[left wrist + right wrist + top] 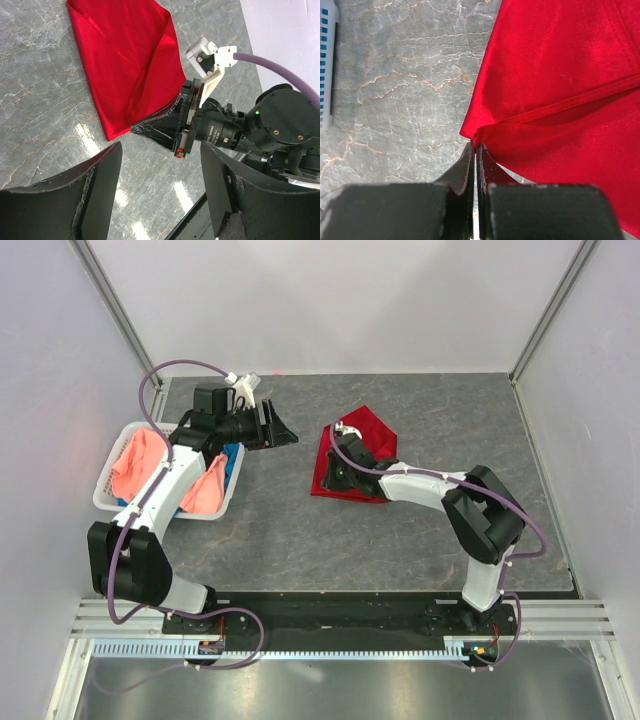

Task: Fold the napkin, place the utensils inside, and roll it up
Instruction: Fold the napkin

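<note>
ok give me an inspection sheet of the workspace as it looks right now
surface: grey marbled table, no spills seen
job's things: red napkin partly folded, right of centre; spoon: nothing seen
clutter: white basket at the left side, holding salmon-pink cloths and a blue cloth
claws: right claw shut on a corner of the napkin; left claw open and empty, above the table beside the basket, facing the napkin
cables: a purple cable loops along each arm
surroundings: pale walls on three sides, metal rail at the near edge
</note>
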Controlling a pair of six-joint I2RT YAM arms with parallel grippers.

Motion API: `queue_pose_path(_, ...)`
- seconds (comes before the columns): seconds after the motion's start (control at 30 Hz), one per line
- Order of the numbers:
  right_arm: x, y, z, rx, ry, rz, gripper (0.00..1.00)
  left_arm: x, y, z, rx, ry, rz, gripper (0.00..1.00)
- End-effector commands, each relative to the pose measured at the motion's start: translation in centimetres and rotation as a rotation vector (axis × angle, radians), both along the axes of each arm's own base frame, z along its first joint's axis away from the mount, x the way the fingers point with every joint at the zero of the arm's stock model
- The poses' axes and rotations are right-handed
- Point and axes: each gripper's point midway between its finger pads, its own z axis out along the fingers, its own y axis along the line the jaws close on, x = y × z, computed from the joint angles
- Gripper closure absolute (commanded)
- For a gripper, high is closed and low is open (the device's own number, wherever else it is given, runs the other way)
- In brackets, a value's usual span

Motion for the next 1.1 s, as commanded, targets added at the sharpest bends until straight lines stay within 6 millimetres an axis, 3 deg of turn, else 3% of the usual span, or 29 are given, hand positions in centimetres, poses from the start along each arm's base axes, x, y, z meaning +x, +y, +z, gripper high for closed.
queue_pose_path(0.0,1.3,1.8,1.7,0.037,-0.065,0.015,1.00,0.0,0.0,0.9,-0.016,-0.035,-0.014,0.28)
queue_pose_path(0.63,2.0,2.8,0.1,0.010,-0.090,-0.003,1.00,0.2,-0.1,0.4,-0.013,-0.019,-0.015,0.28)
queue_pose_path(0.7,1.8,3.1,0.2,0.016,-0.087,0.015,0.88,0.2,-0.1,0.3,-0.013,-0.016,-0.017,0.28)
queue_pose_path(0.73,1.8,3.3,0.8,0.026,-0.094,0.025,0.80,0.2,-0.1,0.2,-0.011,-0.016,-0.014,0.28)
queue_pose_path(0.77,1.5,3.5,1.2,0.038,-0.093,0.045,0.65,0.2,-0.1,0.1,-0.011,-0.013,-0.014,0.28)
queue_pose_path(0.8,1.5,3.9,2.3,0.058,-0.109,0.064,0.59,0.2,-0.1,0.0,-0.011,-0.009,-0.015,0.27)
queue_pose_path(0.97,0.3,4.2,6.7,0.111,-0.157,0.145,0.35,0.4,-0.1,-0.8,-0.005,0.009,-0.012,0.27)
queue_pose_path(1.0,-0.2,3.4,7.9,0.106,-0.167,0.139,0.33,0.5,0.0,-0.9,-0.002,0.011,-0.010,0.27)
queue_pose_path(1.07,-0.6,2.1,8.5,0.080,-0.179,0.130,0.29,0.6,0.0,-1.5,0.006,0.025,-0.004,0.27)
